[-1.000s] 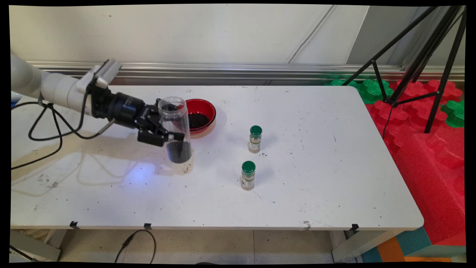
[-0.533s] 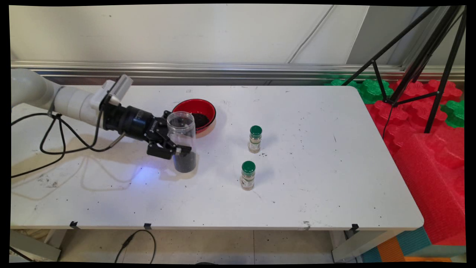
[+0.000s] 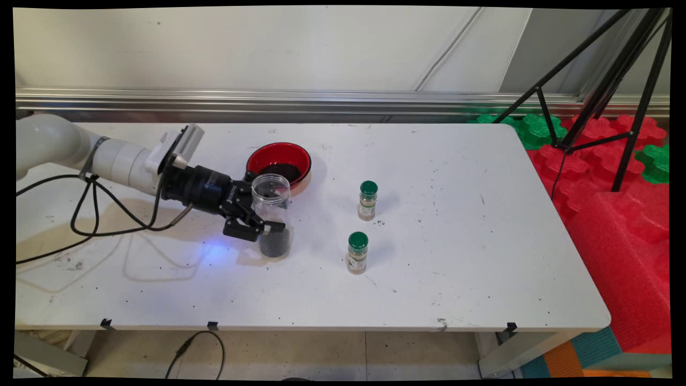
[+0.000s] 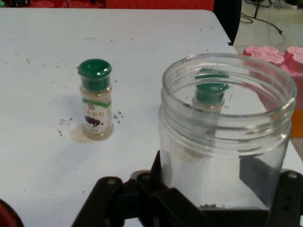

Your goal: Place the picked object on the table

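The gripper [image 3: 266,228] is clamped on the clear jar [image 3: 272,214], dark grains at its bottom. Since a second ago the jar has been lowered and shifted right, now upright, on or just above the table [image 3: 455,279], in front of the red bowl [image 3: 278,161]. Two green-capped shakers [image 3: 367,201] are left untouched, well apart.

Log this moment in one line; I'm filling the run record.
gripper: shut on clear plastic jar, dark grains inside | jar: upright | beside: red bowl | right: two green-capped spice bottles
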{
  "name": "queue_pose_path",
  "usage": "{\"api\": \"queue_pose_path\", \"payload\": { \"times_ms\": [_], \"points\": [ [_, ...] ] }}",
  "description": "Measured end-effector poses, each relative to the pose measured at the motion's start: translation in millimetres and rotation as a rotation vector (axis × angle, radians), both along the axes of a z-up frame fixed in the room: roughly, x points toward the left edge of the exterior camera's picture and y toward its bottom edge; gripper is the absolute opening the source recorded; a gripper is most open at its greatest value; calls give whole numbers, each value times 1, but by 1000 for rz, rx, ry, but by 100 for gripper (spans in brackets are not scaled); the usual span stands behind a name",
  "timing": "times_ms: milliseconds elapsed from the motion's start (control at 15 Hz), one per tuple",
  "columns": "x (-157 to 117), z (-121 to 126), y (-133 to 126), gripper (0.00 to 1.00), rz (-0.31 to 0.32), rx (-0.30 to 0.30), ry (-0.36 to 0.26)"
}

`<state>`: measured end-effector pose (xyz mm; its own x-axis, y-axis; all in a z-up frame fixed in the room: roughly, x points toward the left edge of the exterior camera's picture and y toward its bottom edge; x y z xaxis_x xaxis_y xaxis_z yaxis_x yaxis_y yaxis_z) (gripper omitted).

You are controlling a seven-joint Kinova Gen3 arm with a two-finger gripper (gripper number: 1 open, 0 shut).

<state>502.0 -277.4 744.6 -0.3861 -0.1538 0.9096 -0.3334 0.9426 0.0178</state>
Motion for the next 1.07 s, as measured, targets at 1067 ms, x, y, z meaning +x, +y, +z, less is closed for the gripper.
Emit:
{"api": "queue_pose_path", "payload": {
  "times_ms": [1067],
  "points": [
    [-9,-15,4,0,10,-28,-36]
  ]
}}
